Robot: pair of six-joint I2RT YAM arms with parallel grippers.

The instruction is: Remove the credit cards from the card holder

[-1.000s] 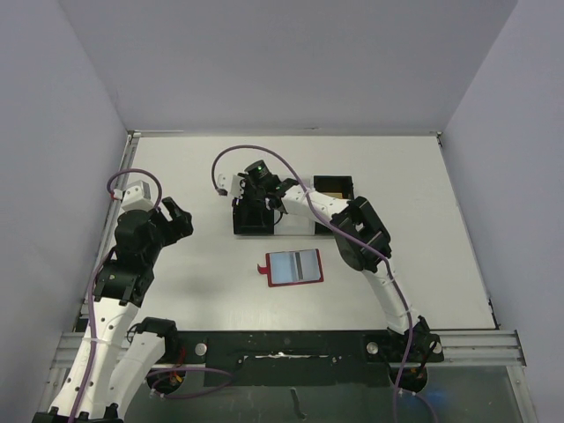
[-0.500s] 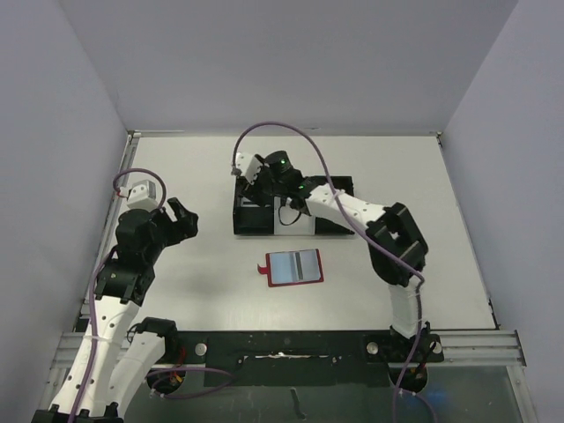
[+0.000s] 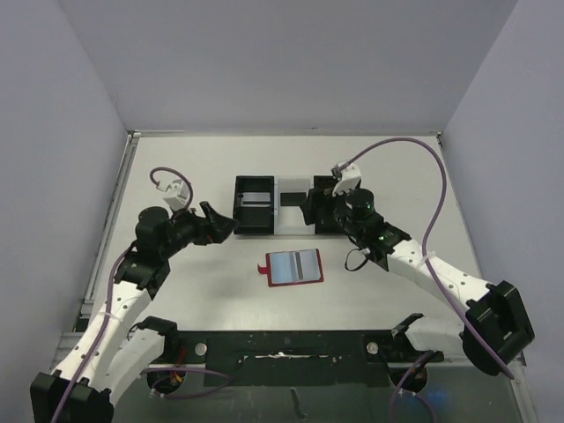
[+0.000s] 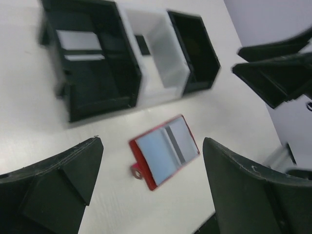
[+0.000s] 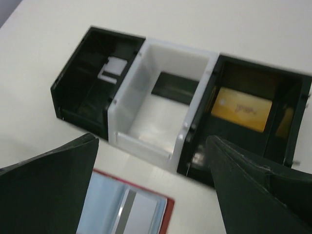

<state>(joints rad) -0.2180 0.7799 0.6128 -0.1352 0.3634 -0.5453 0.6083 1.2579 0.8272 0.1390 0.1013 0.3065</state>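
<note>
Toward the left of the table (image 3: pixel 176 167), the left gripper (image 3: pixel 220 222) hangs with its fingers spread wide and nothing between them, aimed to the right. The card holder (image 3: pixel 294 266) lies to its right and closer to the arm bases, well apart from it. It is open and flat, lining up, with its long axis running left to right and its red tab (image 3: pixel 263 270) pointing left, toward that arm's side. A dark stripe crosses the pale lining; whether a card is tucked inside cannot be told. Behind the holder stands the three-compartment tray (image 3: pixel 274 207), with a pale card (image 5: pixel 110 67) in its left black bin, a dark card (image 5: pixel 175 87) in the white middle bin and a gold card (image 5: pixel 241 109) in the right black bin, so most of the job looks done. Over the tray's right end hovers the right gripper (image 3: pixel 310 208), also spread and empty, pointing left. The holder sits near it, toward the bases and slightly left. The right gripper looks the nearer of the two, though the tab favours a pinch from the left.
</note>
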